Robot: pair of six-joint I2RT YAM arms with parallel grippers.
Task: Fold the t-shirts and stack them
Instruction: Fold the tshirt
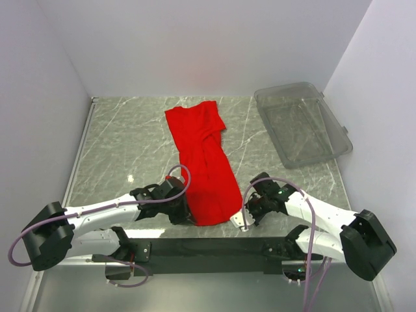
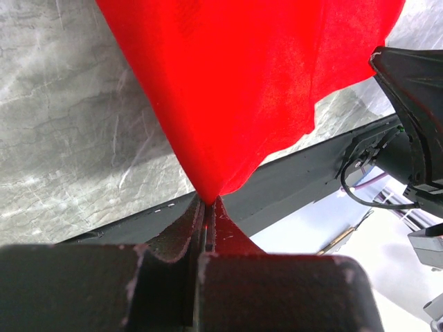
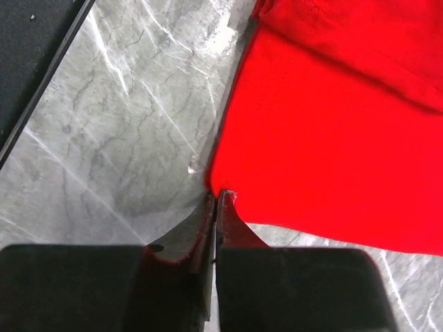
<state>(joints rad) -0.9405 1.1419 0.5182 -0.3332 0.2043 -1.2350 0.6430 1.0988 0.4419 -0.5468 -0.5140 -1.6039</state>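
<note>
The shirt [image 1: 203,159] lies at the middle of the table [image 1: 123,143] as a long, narrow red strip. It runs from 12 o'clock down toward 5 o'clock, with its wider end near the arms. The far end is creased and bunched; the near part lies flatter.

At the strip's 7 o'clock corner the left gripper [image 1: 184,212] is clenched on the cloth. In the left wrist view the shirt [image 2: 242,83] is drawn up into a point that disappears between the pressed-together tips of the left gripper [image 2: 208,204].

At the 5 o'clock corner sits the right gripper [image 1: 242,221]. In its wrist view the right gripper [image 3: 217,197] has its fingers pressed together, with the tips right at the corner of the shirt [image 3: 332,138]. I cannot tell whether any cloth is caught between them.

A clear bin [image 1: 302,123] sits on the table at 2 o'clock from the shirt, well apart from it. A black rail [image 1: 214,247] runs along the table's 6 o'clock edge, between the arms' bases.
</note>
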